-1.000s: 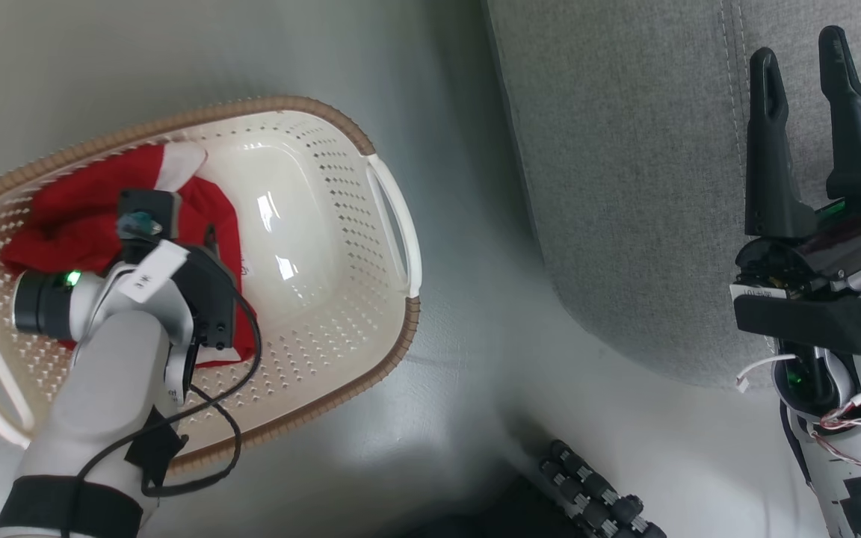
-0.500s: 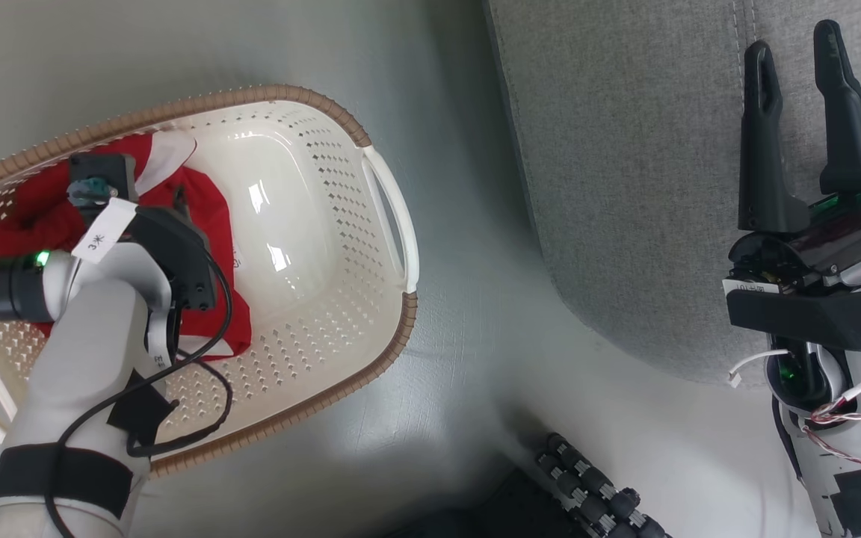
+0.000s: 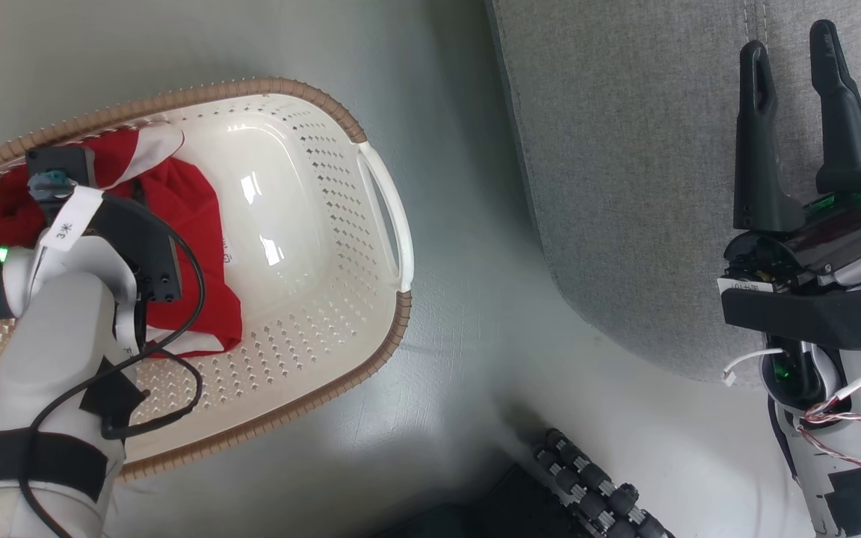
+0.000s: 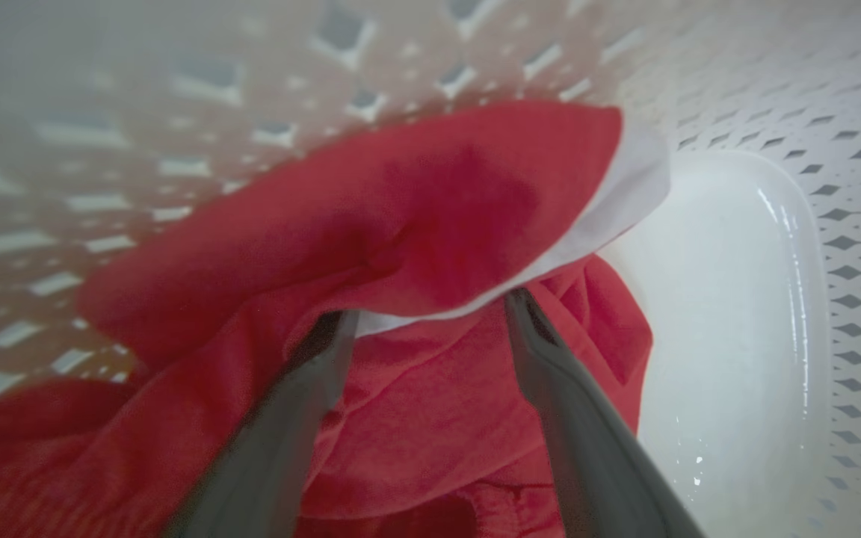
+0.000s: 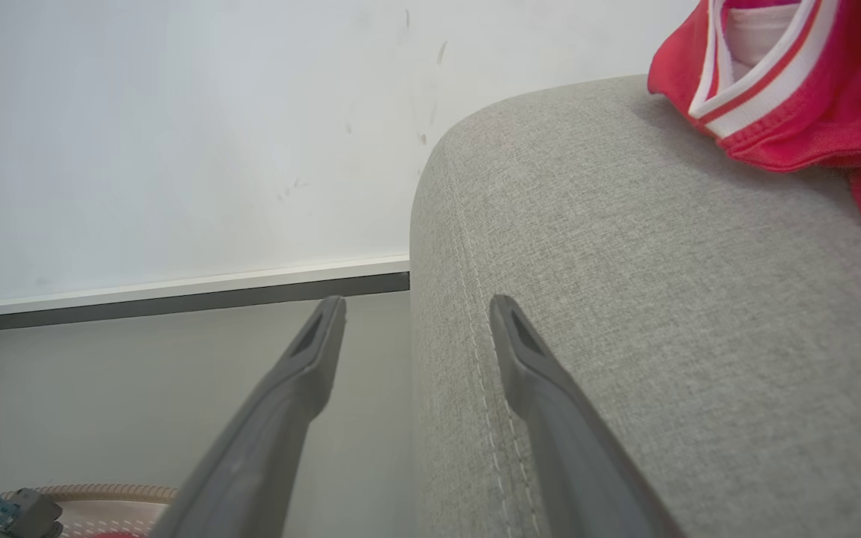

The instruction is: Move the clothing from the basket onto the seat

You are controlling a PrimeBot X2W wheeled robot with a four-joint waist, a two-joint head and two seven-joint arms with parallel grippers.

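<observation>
The cream basket stands on the floor at the left, with red clothing bunched in its left half. My left arm reaches down into it and covers its own fingers there. In the left wrist view my left gripper is open, its tips pushed under a red fold with a white edge. My right gripper hangs open and empty above the grey seat. In the right wrist view my right gripper is at the seat's edge, where another red garment with white striped trim lies.
Grey floor separates the basket from the seat's rounded corner. A black ribbed part of the robot shows at the bottom. Behind the seat runs a white wall with a dark baseboard.
My left arm has moved leftward over the clothing, toward the basket's left side. The head view has shifted slightly. The right gripper has stayed open and in place.
</observation>
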